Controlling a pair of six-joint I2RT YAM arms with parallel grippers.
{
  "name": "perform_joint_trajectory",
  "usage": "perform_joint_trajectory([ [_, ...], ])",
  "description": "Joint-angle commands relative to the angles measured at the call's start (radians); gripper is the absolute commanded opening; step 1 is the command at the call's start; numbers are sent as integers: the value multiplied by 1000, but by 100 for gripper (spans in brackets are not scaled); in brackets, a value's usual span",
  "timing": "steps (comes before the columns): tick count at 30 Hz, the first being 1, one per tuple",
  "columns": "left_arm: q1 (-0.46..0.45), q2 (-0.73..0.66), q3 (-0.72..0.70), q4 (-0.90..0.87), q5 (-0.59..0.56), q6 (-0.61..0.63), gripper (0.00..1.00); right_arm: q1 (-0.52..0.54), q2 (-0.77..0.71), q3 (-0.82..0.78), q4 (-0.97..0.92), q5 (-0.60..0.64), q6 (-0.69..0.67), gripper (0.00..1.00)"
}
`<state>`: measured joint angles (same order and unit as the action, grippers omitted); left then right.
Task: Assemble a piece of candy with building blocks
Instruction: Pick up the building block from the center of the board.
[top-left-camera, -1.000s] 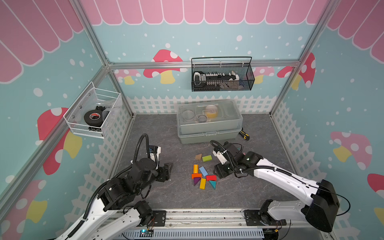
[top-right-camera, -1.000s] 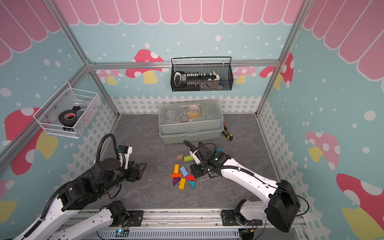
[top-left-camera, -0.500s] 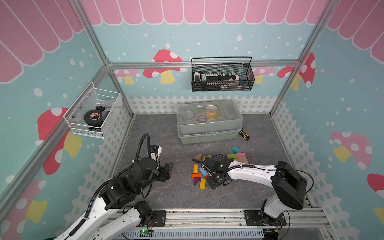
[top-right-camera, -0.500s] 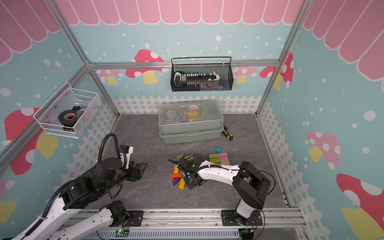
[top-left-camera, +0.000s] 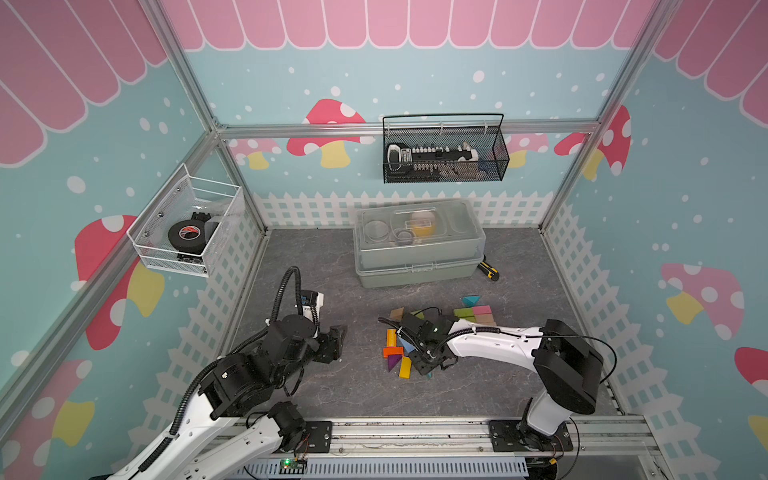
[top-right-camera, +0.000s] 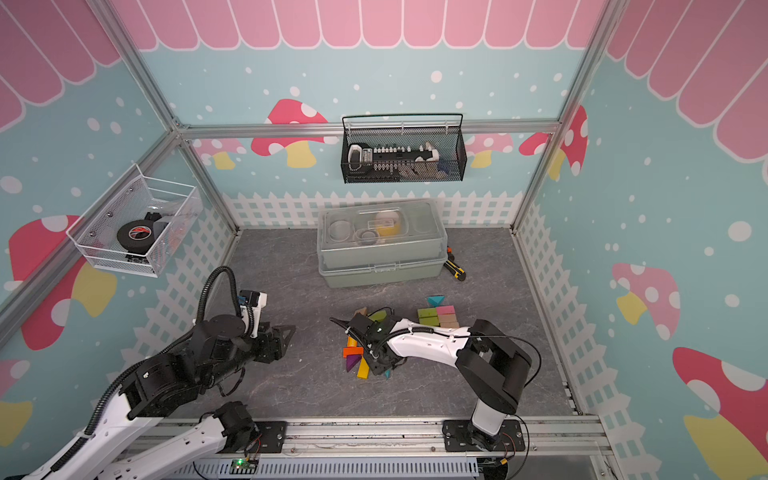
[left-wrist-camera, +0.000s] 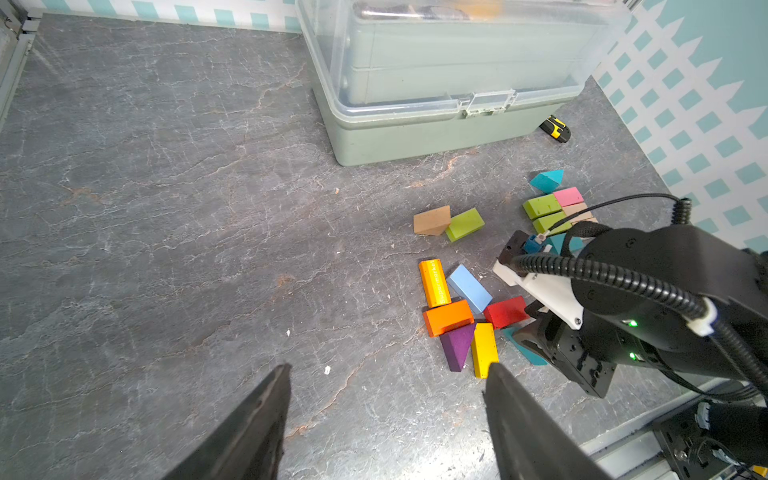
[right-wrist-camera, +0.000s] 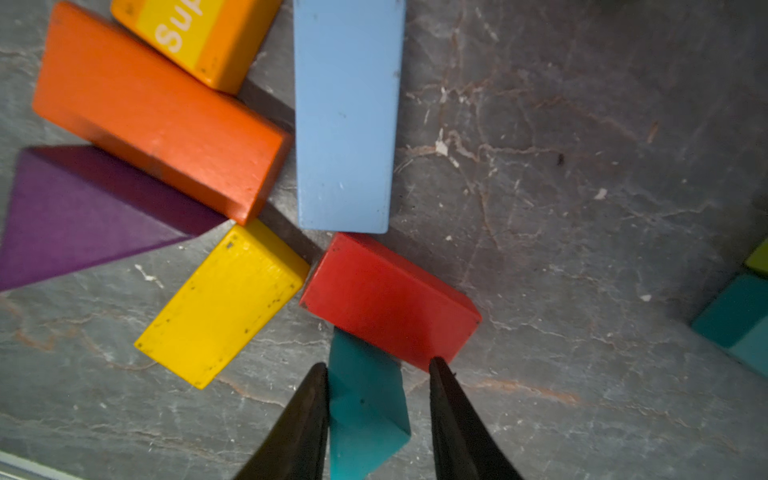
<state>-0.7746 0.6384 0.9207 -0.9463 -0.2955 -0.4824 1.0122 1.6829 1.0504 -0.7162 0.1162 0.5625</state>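
Several building blocks lie in a loose cluster on the grey floor: a red bar (right-wrist-camera: 386, 299), a yellow bar (right-wrist-camera: 224, 303), a light blue bar (right-wrist-camera: 347, 116), an orange bar (right-wrist-camera: 158, 124) and a purple prism (right-wrist-camera: 83, 212). My right gripper (right-wrist-camera: 378, 361) is low over the cluster's near edge and straddles a teal prism (right-wrist-camera: 365, 407). One finger touches the prism and a narrow gap shows at the other. Further right sit green, pink and tan blocks (left-wrist-camera: 544, 205) packed together. My left gripper (left-wrist-camera: 388, 368) hangs open and empty to the left of the cluster (top-left-camera: 397, 353).
A lidded grey-green storage box (top-left-camera: 417, 245) stands at the back with a utility knife (top-left-camera: 488, 270) beside it. A tan prism (left-wrist-camera: 432, 220) and a green bar (left-wrist-camera: 465, 224) lie apart. A black wire basket (top-left-camera: 444, 151) and a white tape basket (top-left-camera: 187, 232) hang on the walls.
My right arm has swung in and dropped low over the cluster, and its jaws have narrowed round the teal prism. The left arm has not moved.
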Motion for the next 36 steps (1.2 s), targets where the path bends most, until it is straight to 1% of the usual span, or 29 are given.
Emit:
perform_joint_trajectory([
  [1,-2,-1,-8,-5,-15,14,73,11,14,22,-44,16,23,39],
  [4,-3,-1,-8,-5,-13,14,73,12,15,24,-55,26,25,39],
  [9,-2,0,-8,-5,-13,14,73,13,16,21,-65,31,33,43],
  [19,-3,-2,-8,-4,-12,14,73,21,34,19,-64,18,39,40],
  [24,-3,0,-8,-4,-12,14,73,24,29,20,-58,14,31,34],
  [28,-3,-1,-8,-5,-13,13,73,23,21,21,-61,9,12,26],
  [32,-3,-2,-8,-4,-14,13,73,23,4,33,-85,23,-49,23],
  [36,-3,0,-8,-5,-13,13,73,13,-28,74,-132,65,-196,21],
])
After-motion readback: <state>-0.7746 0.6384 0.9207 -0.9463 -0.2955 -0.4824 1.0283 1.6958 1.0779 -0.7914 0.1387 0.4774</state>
